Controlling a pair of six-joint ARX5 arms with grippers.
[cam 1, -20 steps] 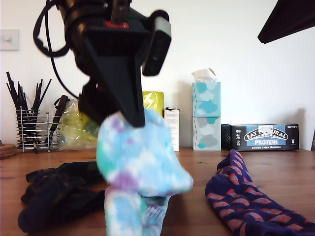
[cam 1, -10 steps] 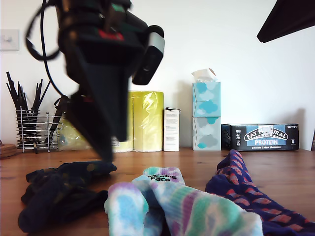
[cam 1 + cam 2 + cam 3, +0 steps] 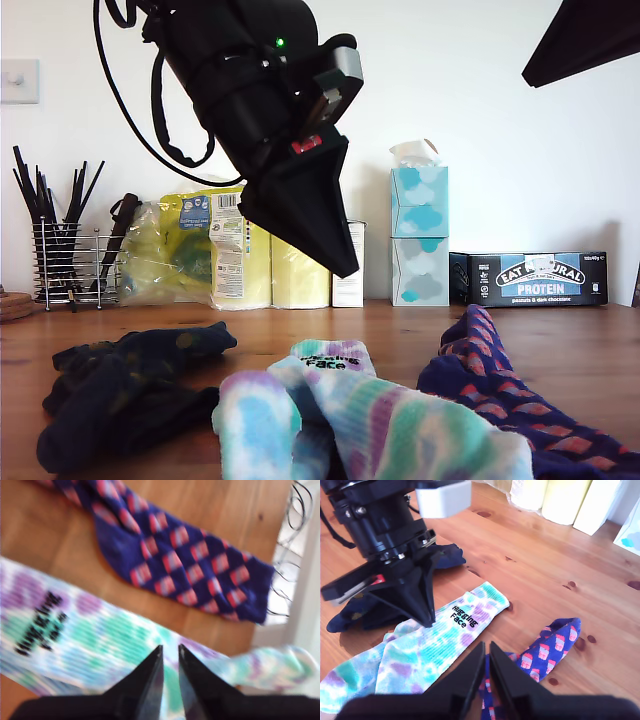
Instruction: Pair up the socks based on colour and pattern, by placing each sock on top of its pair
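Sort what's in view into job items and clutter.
Job: tie-dye socks, dark navy socks, navy-purple socks with red spots.
Clutter: tissue boxes, protein bar box, kitchen roll pack, wire utensil holder.

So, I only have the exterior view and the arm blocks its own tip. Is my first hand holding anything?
Observer: No. In the first wrist view your first hand has its jaws almost together with nothing between them, and the tie-dye socks lie on the table below.
Operator: And my second hand? I only see a dark corner at the exterior view's top right.
Observer: The second hand is also nearly closed and empty. It hangs over the near edge of the navy sock with orange-red spots, right beside the tie-dye socks.
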